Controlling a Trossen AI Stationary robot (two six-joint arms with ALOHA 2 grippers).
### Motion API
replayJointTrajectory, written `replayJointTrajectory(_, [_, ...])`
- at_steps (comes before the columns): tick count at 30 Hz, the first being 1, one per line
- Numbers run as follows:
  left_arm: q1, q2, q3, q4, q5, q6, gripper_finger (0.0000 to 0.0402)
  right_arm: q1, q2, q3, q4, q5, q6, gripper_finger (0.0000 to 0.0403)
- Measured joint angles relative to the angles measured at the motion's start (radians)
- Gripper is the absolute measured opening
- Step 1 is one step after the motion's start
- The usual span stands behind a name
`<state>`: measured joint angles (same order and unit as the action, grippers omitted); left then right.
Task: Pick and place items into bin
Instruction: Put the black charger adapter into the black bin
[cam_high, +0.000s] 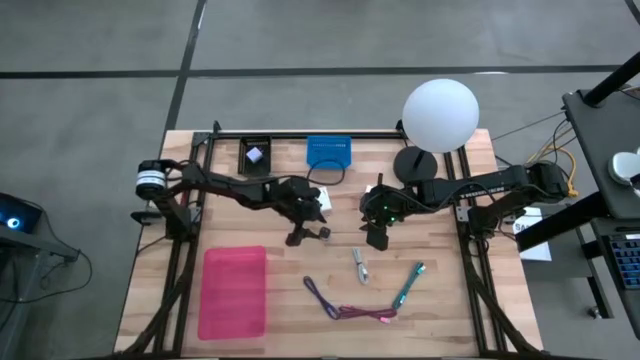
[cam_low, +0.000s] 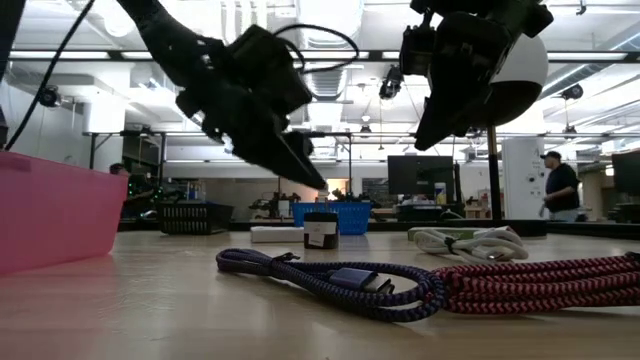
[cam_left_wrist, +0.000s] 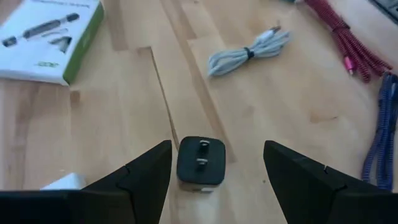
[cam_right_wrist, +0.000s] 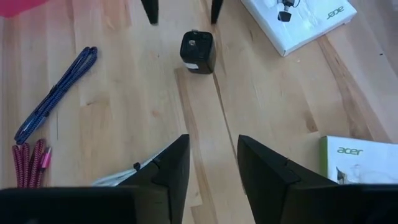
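Low view — wooden table (cam_low: 150, 310), workshop behind

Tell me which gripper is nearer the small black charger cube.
Left. The left gripper hangs open right over the black charger cube, fingers either side. The right gripper, also open, sits farther back, facing it.

Note that the white box (cam_left_wrist: 50, 38) is cut off by the left wrist view's edge, as is a second white box (cam_right_wrist: 359, 160) in the right wrist view. You cannot read the small print on either. The pink bin (cam_low: 50, 215) runs off the low view's side. In the high view, the piece inside the black tray (cam_high: 254, 155) is too small to identify
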<state>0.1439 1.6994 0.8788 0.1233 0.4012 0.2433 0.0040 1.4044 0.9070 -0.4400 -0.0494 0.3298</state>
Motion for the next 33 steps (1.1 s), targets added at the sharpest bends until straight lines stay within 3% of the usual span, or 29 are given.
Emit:
replayJointTrajectory(23, [-0.001,0.123,0.022,0.037,-0.017,-0.001,0.0234,0.0,0.003,0.0,0.002,0.0,0.0,0.0108])
replayJointTrajectory(33, [-0.001,0.126,0.018,0.078,-0.016,0.0,0.0146,0.0,0.003,0.0,0.003,0.001,0.0,0.0107])
